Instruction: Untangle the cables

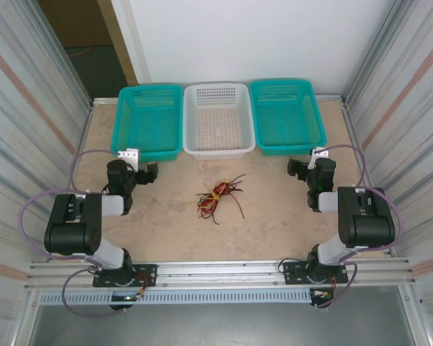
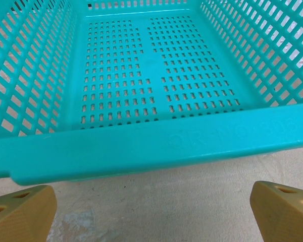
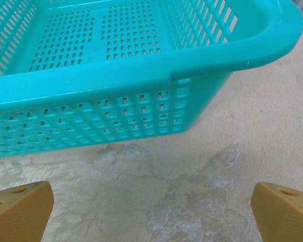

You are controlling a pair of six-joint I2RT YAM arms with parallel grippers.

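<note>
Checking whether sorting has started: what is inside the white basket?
In the white basket only its perforated floor shows; the cables lie bunched on the table in front of it. Its near inner wall is hidden behind the rim.

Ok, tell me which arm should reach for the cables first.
Left, narrowly. The cables lie mid-table between the arms; the left arm has its jaws slightly nearer than the right arm. Both jaws stand open, each facing a teal basket, so either must turn.
</note>
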